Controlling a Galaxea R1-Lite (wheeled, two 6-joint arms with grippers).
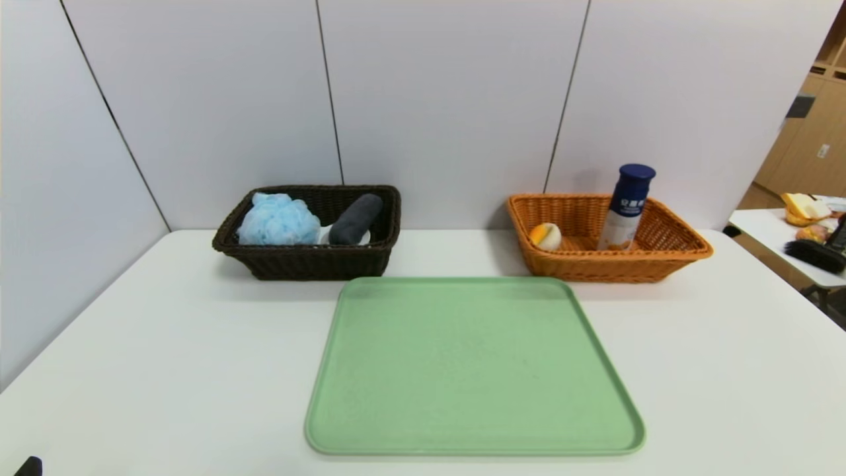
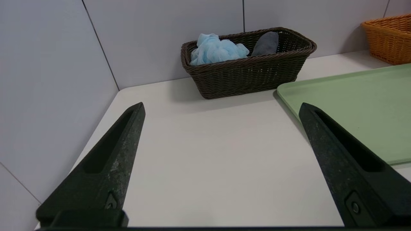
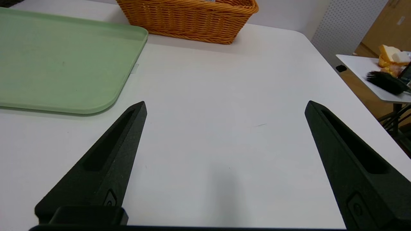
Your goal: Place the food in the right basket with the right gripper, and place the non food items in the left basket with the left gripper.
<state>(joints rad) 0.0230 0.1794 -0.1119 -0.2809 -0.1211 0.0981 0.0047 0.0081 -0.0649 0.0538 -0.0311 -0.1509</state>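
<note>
The dark brown left basket (image 1: 310,261) (image 2: 250,72) holds a blue bath pouf (image 1: 277,220) (image 2: 215,50) and a dark grey roll (image 1: 357,218) (image 2: 266,44). In the orange right basket (image 1: 615,264) (image 3: 192,19) stand a white bottle with a navy cap (image 1: 626,206) and a small orange-and-white round food item (image 1: 546,236). The green tray (image 1: 472,363) lies bare between them. My left gripper (image 2: 221,107) hovers open over the table's near left, empty. My right gripper (image 3: 224,106) hangs open over the near right, empty.
Grey wall panels close the back and left side of the white table (image 1: 727,370). A side table (image 1: 780,241) at the far right carries food items and a black brush (image 1: 814,254).
</note>
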